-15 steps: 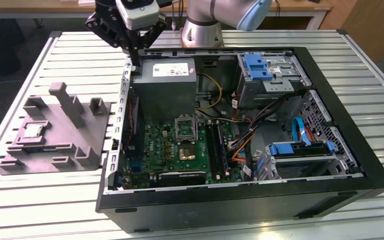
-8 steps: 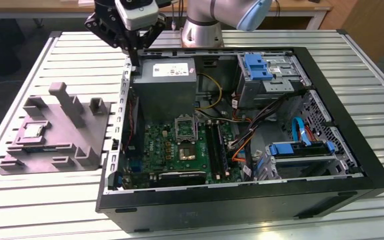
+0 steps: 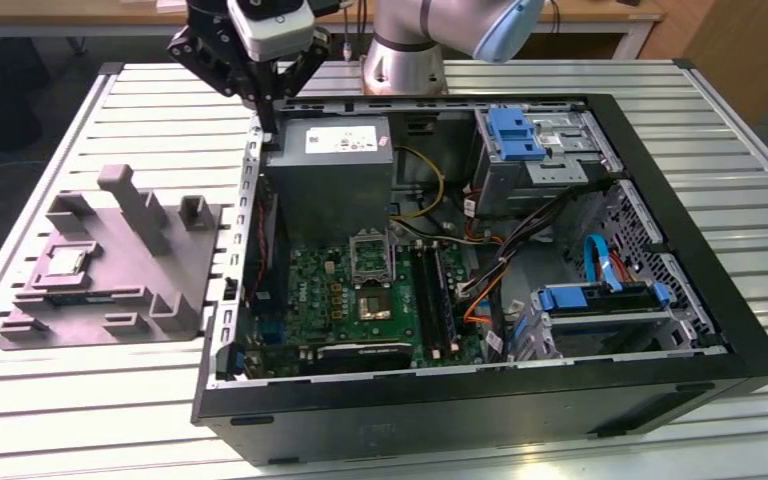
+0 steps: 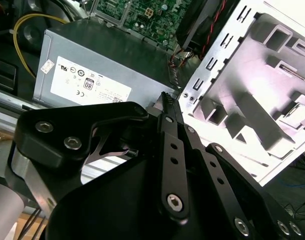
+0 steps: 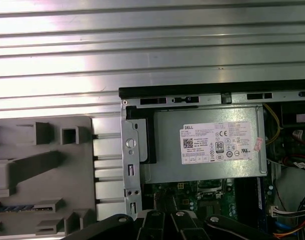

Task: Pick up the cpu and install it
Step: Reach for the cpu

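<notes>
Small flat square silvery-grey cpu [image 3: 64, 263] lay in a recess of the grey moulded plastic fixture [image 3: 177, 265] on the slatted metal table [image 3: 77, 400], at the exterior view's left of the open black computer case [image 3: 491, 410]. Black gripper [image 3: 265, 125] hung over the case's rear corner beside the grey power-supply box [image 3: 335, 175], fingers drawn together, holding nothing, well apart from the cpu.

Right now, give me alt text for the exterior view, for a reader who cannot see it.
The arm's shut tool hangs empty over a corner of the open computer case, beside the grey power supply. The cpu lies on a grey fixture outside the case, at the exterior view's left, apart from the tool.
</notes>
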